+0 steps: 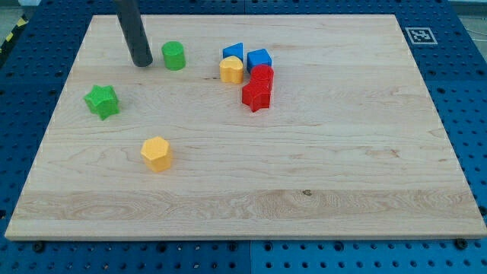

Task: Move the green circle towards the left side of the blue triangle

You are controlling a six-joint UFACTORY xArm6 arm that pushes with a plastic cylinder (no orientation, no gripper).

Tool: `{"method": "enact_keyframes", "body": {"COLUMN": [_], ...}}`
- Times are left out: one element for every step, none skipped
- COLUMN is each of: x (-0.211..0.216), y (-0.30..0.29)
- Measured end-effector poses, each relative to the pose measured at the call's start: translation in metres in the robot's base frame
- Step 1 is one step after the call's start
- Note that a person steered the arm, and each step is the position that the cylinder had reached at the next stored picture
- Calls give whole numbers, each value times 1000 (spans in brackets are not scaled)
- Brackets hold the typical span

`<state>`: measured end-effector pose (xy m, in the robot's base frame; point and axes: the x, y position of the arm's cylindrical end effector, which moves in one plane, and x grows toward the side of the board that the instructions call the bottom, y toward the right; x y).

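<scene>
On the wooden board point(319, 175), a green star point(101, 101) lies at the view's left. My tip point(141, 64), a bare rod holding nothing, rests just left of the green circle point(173, 55). Rightward, well apart, the blue triangle point(233, 52) tops a cluster.

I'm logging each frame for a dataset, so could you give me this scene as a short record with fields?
surface: wooden board on a blue pegboard
my tip: just to the view's left of the green circle, small gap
blue triangle: view's right of the green circle, apart from it
cluster: blue cube, yellow heart, two red blocks beside the blue triangle
loose blocks: green star, yellow hexagon
</scene>
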<state>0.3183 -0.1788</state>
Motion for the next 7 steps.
{"method": "enact_keyframes", "body": {"x": [-3, -12, -14, -14, -8, -4, -4], "y": [0, 0, 18, 41, 53, 58, 72]}}
